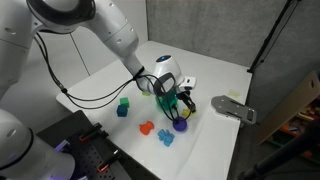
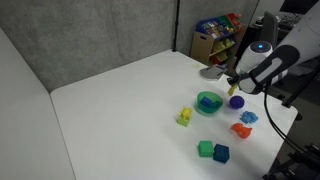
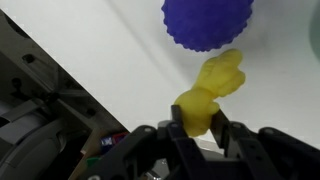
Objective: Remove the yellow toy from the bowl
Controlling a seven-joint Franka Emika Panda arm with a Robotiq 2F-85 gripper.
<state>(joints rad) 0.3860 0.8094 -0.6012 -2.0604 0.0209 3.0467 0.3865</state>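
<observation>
In the wrist view my gripper is shut on the yellow toy, a small lumpy bright yellow piece that sticks out past the fingertips above the white table. In an exterior view the gripper hangs just right of the green bowl, above the purple ball, with the toy held clear of the bowl. In an exterior view the gripper hides part of the bowl.
The purple spiky ball lies right by the toy. A yellow-green toy, a blue toy, an orange toy, a green cube and a blue cube lie on the white table. A grey plate sits near the table's edge.
</observation>
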